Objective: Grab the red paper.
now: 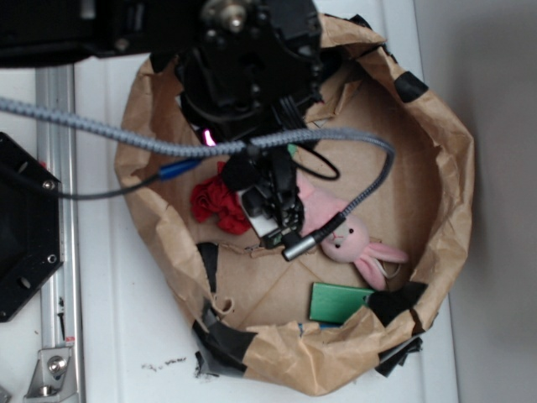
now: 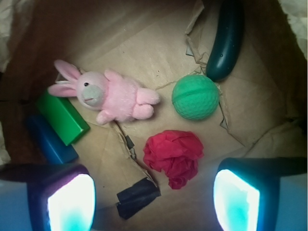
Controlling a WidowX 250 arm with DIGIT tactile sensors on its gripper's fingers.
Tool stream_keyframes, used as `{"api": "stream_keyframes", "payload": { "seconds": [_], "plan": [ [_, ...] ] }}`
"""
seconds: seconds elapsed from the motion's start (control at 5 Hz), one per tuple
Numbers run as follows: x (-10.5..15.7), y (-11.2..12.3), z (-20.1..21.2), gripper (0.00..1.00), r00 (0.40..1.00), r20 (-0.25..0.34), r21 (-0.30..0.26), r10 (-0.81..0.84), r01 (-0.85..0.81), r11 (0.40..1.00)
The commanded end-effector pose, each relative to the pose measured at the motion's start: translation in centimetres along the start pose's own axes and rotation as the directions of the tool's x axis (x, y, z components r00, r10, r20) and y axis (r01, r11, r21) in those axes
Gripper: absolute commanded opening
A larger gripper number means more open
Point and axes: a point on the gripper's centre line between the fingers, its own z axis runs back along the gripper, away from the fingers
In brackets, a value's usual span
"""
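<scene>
Red paper (image 2: 173, 155) lies on the brown bag floor (image 2: 144, 53), just below the green ball (image 2: 196, 96), between and slightly ahead of the gripper's (image 2: 154, 195) spread, empty jaws.

My arm (image 1: 243, 67): black housings, brass-coloured screw cap at top. Grey braided cable (image 1: 126, 138) looping across, blue connector (image 1: 176, 170), silver plug (image 1: 299, 246). Gripper (image 2: 154, 197): black fingers (image 2: 57, 192) with pale glowing pads.
</scene>
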Motion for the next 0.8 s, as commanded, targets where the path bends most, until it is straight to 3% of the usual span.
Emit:
{"api": "stream_keyframes", "payload": {
  "seconds": [0.0, 0.2, 0.4, 0.6],
  "plan": [
    [0.3, 0.3, 0.8, 1.00, 0.999, 0.032, -0.012, -0.004, 0.004, 1.000],
    [0.3, 1.4, -3.7, 1.00, 0.999, 0.001, -0.001, -0.040, 0.040, 0.999],
    [-1.4, 1.0, -6.0, 1.00, 0.992, -0.029, 0.020, -0.124, 0.125, 0.992],
    [-2.5, 0.7, -8.7, 1.00, 0.980, -0.032, 0.147, -0.194, 0.197, 0.969]
  ]
}}
